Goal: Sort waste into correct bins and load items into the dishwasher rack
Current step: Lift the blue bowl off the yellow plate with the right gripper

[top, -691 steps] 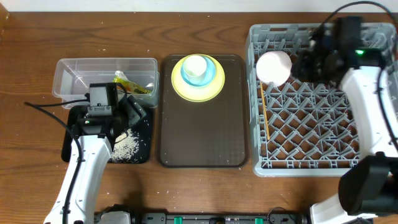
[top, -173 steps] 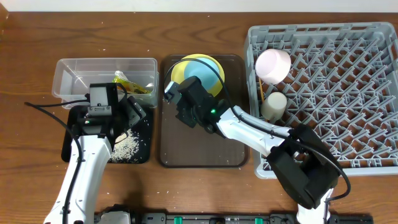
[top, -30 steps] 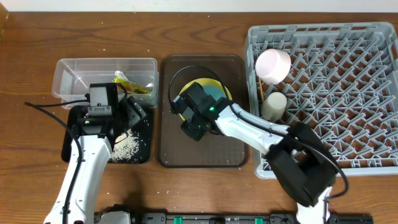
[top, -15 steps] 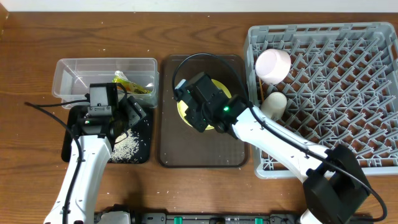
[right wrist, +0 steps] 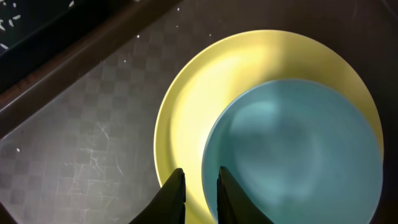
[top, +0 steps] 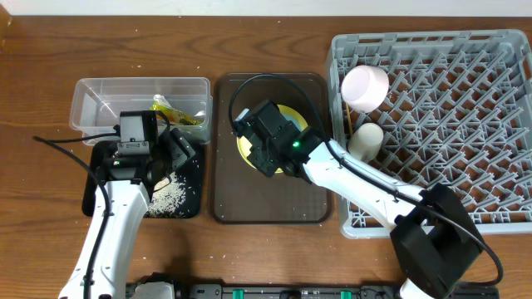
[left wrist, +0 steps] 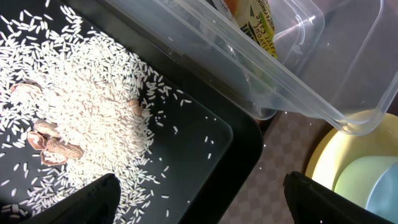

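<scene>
A light blue bowl [right wrist: 292, 155] sits in the round yellow plate [right wrist: 186, 112] on the brown serving tray [top: 266, 195]. My right gripper [right wrist: 200, 186] is down over the plate's left side. Its jaws stand close together, one finger outside the bowl's left rim and one inside, shut on that rim. In the overhead view the arm hides most of the bowl, and the plate's edge [top: 243, 148] shows. My left gripper [left wrist: 205, 211] is wide open above the black tray [left wrist: 205, 143], which holds rice grains [left wrist: 81, 106]. The snack wrapper [top: 179, 112] lies in the clear tub [top: 108, 100].
The grey dishwasher rack [top: 465, 124] fills the right side. It holds a white bowl [top: 366, 87] and a white cup [top: 366, 141] near its left wall. A few brown shell bits [left wrist: 53, 146] lie among the rice. The right arm's cable loops above the plate.
The right gripper has moved left from over the rack and down to the plate, and its jaws are slightly wider apart than before. The left arm has not moved.
</scene>
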Controlling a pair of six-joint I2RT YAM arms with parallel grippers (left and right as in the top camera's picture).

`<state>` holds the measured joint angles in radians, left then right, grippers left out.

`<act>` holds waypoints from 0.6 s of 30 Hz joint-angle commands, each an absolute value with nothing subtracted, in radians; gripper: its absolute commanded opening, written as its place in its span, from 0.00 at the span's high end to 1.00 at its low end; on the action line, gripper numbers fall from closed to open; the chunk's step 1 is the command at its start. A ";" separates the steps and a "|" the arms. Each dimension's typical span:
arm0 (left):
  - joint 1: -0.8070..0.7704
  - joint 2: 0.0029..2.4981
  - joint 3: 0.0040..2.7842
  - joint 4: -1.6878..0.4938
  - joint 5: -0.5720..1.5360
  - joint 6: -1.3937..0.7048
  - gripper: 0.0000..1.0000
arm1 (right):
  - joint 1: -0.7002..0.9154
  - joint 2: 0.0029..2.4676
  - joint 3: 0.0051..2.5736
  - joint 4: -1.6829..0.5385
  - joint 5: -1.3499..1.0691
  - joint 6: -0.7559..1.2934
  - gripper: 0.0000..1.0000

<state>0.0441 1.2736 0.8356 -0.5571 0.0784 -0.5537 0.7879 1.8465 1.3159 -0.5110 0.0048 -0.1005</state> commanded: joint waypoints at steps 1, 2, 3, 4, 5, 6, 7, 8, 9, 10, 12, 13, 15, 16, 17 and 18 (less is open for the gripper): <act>0.047 1.267 0.830 -0.558 0.067 -0.559 0.13 | 0.804 1.853 1.327 -0.506 0.039 -0.091 0.83; 0.047 1.267 0.830 -0.558 0.067 -0.559 0.13 | 0.804 1.853 1.327 -0.505 0.049 -0.091 0.83; 0.047 1.267 0.830 -0.558 0.067 -0.559 0.13 | 0.804 1.853 1.327 -0.505 0.055 -0.091 0.83; 0.047 1.267 0.830 -0.558 0.067 -0.559 0.13 | 0.804 1.853 1.327 -0.505 0.057 -0.091 0.83; 0.047 1.267 0.830 -0.558 0.067 -0.559 0.13 | 0.804 1.853 1.327 -0.505 0.057 -0.091 0.82; 0.047 1.267 0.830 -0.558 0.067 -0.559 0.13 | 0.804 1.853 1.327 -0.505 0.056 -0.091 0.81; 0.047 1.267 0.830 -0.558 0.067 -0.559 0.13 | 0.804 1.854 1.327 -0.505 0.056 -0.091 0.80; 0.047 1.267 0.830 -0.558 0.067 -0.559 0.13 | 0.804 1.854 1.327 -0.505 0.056 -0.091 0.78; 0.047 1.267 0.830 -0.558 0.067 -0.559 0.13 | 0.804 1.856 1.327 -0.502 0.056 -0.091 0.78; 0.047 1.267 0.830 -0.558 0.067 -0.559 0.13 | 0.804 1.859 1.327 -0.498 0.056 -0.091 0.77; 0.047 1.267 0.830 -0.558 0.067 -0.559 0.13 | 0.804 1.868 1.327 -0.490 0.056 -0.091 0.76; 0.047 1.267 0.830 -0.558 0.067 -0.559 0.13 | 0.804 1.869 1.327 -0.488 0.056 -0.091 0.76; 0.047 1.267 0.830 -0.558 0.067 -0.559 0.13 | 0.804 1.881 1.327 -0.483 0.056 -0.091 0.76; 0.047 1.267 0.830 -0.558 0.067 -0.559 0.13 | 0.804 1.890 1.327 -0.482 0.056 -0.091 0.76; 0.047 1.267 0.830 -0.558 0.067 -0.559 0.13 | 0.804 1.898 1.327 -0.480 0.056 -0.091 0.76; 0.047 1.267 0.830 -0.558 0.067 -0.559 0.13 | 0.804 1.902 1.327 -0.480 0.056 -0.091 0.75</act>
